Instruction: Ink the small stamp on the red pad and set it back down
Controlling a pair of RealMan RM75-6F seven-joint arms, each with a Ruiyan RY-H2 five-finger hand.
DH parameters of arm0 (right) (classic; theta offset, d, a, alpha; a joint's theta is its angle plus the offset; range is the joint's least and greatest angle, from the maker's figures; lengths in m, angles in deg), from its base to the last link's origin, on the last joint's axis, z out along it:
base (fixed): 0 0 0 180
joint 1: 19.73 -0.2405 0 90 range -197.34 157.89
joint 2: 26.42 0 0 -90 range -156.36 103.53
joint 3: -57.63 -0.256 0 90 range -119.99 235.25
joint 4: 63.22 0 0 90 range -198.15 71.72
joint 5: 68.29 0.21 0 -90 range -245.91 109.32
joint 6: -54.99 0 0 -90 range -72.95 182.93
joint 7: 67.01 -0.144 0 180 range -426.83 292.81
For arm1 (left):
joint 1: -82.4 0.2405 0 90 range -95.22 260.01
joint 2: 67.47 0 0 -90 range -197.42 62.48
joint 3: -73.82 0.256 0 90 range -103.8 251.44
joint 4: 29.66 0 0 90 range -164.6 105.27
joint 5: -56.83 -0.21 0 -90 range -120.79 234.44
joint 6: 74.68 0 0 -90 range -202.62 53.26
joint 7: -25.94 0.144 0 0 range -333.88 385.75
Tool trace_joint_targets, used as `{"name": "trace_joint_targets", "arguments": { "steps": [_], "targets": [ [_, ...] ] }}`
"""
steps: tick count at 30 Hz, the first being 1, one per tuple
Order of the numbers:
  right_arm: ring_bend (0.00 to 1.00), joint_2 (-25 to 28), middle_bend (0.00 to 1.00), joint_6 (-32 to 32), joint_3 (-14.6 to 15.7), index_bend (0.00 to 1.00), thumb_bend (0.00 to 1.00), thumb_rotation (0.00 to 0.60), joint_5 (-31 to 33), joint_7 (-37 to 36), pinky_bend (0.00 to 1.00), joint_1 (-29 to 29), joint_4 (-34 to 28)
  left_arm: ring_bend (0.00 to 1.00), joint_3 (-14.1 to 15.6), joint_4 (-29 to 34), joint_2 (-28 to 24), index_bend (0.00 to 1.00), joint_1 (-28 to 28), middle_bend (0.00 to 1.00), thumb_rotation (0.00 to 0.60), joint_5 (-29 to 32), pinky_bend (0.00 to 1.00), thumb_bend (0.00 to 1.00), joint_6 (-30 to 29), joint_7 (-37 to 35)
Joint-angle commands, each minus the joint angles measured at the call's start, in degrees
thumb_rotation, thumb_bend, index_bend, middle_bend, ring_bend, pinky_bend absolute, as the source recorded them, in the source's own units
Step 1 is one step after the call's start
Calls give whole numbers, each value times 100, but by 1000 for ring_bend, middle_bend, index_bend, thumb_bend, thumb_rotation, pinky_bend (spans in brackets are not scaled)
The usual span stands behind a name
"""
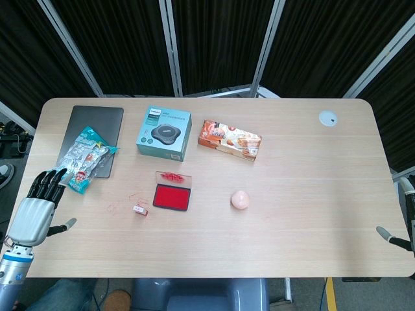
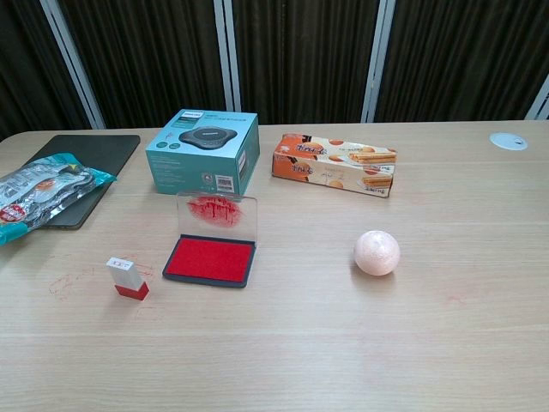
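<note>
The small stamp (image 1: 140, 209) (image 2: 127, 278), clear-topped with a red base, stands on the table just left of the red ink pad (image 1: 172, 196) (image 2: 211, 260). The pad's clear lid (image 2: 217, 215) stands open at its far side, smeared with red. My left hand (image 1: 39, 207) hovers at the table's left edge, well left of the stamp, with its fingers stretched out and apart and nothing in them. Of my right hand (image 1: 391, 236) only a tip and a bit of arm show at the right edge, far from the pad. The chest view shows neither hand.
A teal box (image 1: 164, 133) and an orange snack box (image 1: 229, 139) lie behind the pad. A pink ball (image 1: 240, 199) sits to its right. A snack bag (image 1: 85, 159) lies on a dark flat slab (image 1: 94, 129) at the left. A white disc (image 1: 328, 118) is at the far right.
</note>
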Motion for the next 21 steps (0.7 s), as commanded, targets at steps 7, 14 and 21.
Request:
{"name": "trace_joint_targets", "arguments": {
  "steps": [7,14,21],
  "targets": [
    [0,10,0,-21,-26,0,0,600,59,-11,0,-6,-26,452,7,-40,73,0,-88,0,600,-111,630,0,116,-186],
    [0,-1,0,-140,-60,0,0,600,181,-26,0,-51,28,798,-121,-397,748,0,-621,0,600,38,958,0,954,-270],
    [0,-56,0,-259,-53,0,0,600,242,-10,0,-96,121,833,-160,-693,1266,0,-1126,86,600,521,979,0,2031,-213]
  ]
}}
